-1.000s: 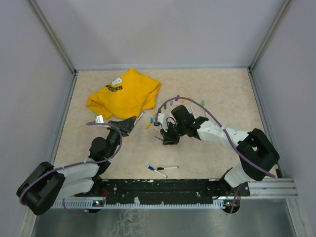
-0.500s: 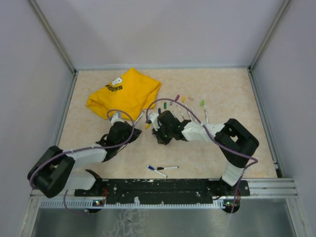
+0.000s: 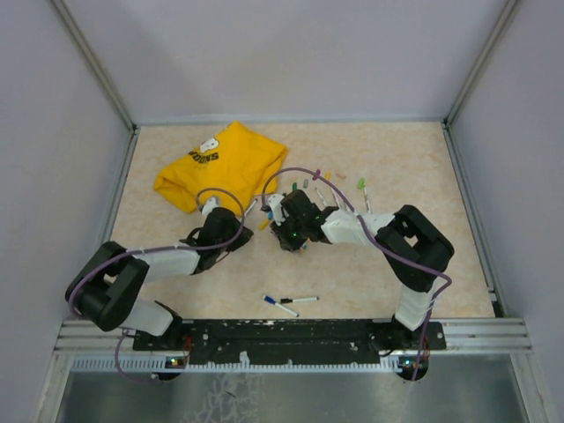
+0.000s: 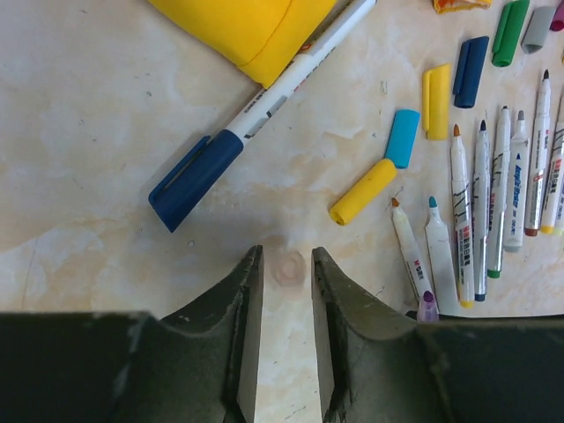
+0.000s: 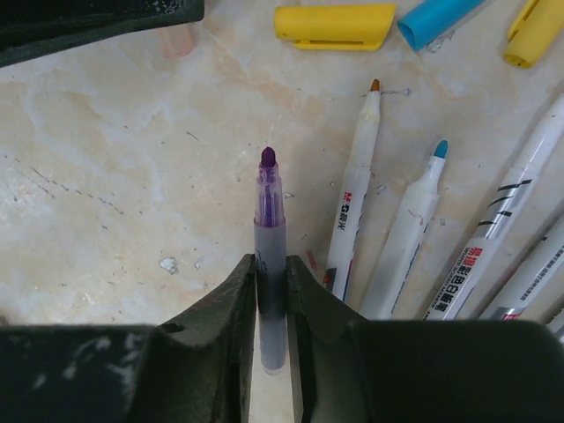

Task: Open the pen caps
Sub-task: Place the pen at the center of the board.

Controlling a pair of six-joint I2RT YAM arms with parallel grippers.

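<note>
So the pale pink cap (image 4: 288, 268) lies on the counter (image 4: 97, 115) right between the tips of the left jaws. They're only narrowly apart and don't seem to touch it. It's see-through-ish and hard to make out.

The right jaws are pinched narrow on an uncapped purple pen (image 5: 269, 207). Its tip pokes out ahead and its back end shows between them.

Ahead-left of the left jaws, a blue-capped pen (image 4: 198, 172) runs along the edge of the yellow T-shirt (image 4: 251, 26), and its far end is cut off by the frame. Left of that is bare counter.

Ahead-right are six loose caps: two yellow caps (image 4: 362, 191), a light blue cap (image 4: 403, 137), a dark blue cap (image 4: 471, 70), a green cap (image 4: 509, 31) and a grey cap (image 4: 536, 26). Beside them are roughly eight uncapped pens (image 4: 460, 211) in a row, the outermost cut off by the frame.
</note>
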